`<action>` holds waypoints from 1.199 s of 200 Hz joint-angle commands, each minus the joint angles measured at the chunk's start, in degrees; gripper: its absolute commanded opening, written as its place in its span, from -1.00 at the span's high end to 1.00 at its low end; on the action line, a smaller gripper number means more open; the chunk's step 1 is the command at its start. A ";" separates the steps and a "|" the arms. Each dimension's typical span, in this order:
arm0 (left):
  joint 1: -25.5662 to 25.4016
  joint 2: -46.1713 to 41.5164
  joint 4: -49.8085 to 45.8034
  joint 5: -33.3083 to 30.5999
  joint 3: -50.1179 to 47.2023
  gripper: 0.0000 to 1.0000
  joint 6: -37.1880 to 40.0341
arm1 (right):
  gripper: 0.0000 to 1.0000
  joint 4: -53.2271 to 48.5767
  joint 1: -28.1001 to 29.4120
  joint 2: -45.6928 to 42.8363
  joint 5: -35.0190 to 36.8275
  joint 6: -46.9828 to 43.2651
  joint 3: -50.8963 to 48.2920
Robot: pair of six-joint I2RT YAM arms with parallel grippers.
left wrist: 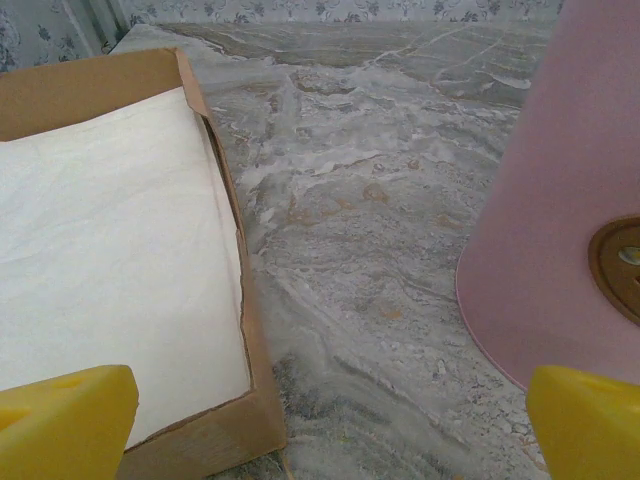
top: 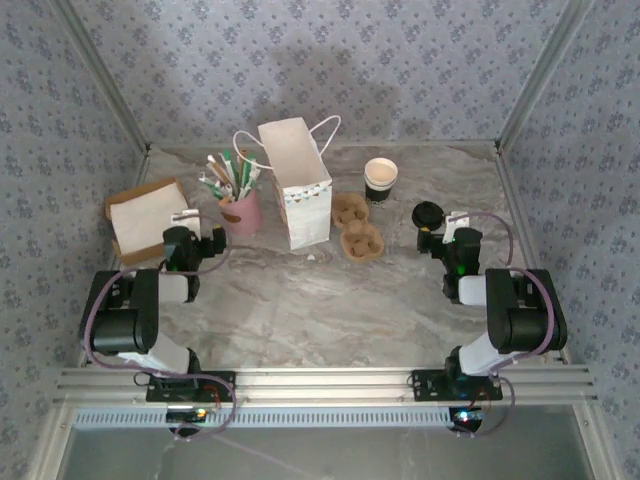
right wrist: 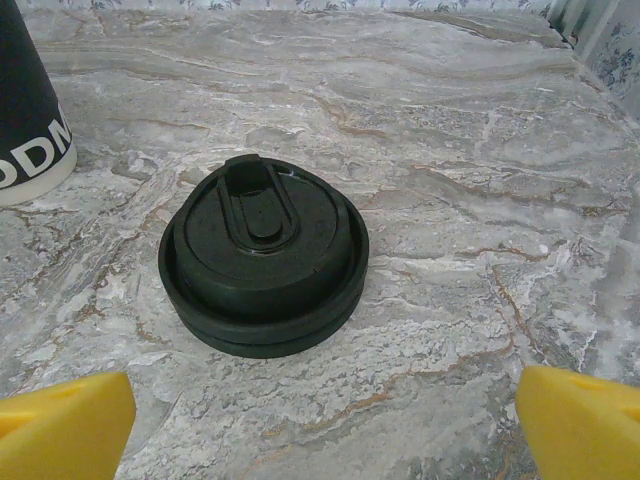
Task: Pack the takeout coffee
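Soft, even light from overhead; a dim shadow darkens the back wall [top: 330,60]; close views stay sharp, softening at the lower corners.

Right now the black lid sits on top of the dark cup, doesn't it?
No. The black lid lies flat on the table, apart from the dark cup; the right wrist view shows it.

Black housings and white links are seen on the left arm [top: 135,320] and right arm [top: 512,318]; mauve cables [top: 88,320] are looped alongside, and blocky yellow fingertips [left wrist: 65,425] are shown up close.
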 commanded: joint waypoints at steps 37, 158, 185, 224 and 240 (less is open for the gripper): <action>0.02 0.29 0.30 0.58 0.97 -0.99 -0.65 | -1.00 0.34 -0.01 0.01 0.46 0.73 1.11; 0.02 0.35 0.30 0.58 0.97 -0.99 -0.72 | -1.00 0.44 0.22 -0.06 0.96 0.55 1.11; 0.05 0.30 0.30 0.58 0.97 -0.99 -0.74 | -1.00 0.44 0.31 -0.06 0.97 0.55 1.11; -0.01 0.35 0.30 0.58 0.97 -0.99 -0.74 | -1.00 0.44 0.13 -0.06 0.85 0.64 1.11; 0.00 0.30 0.30 0.58 0.97 -0.99 -0.73 | -1.00 0.44 0.16 -0.02 0.81 0.68 1.12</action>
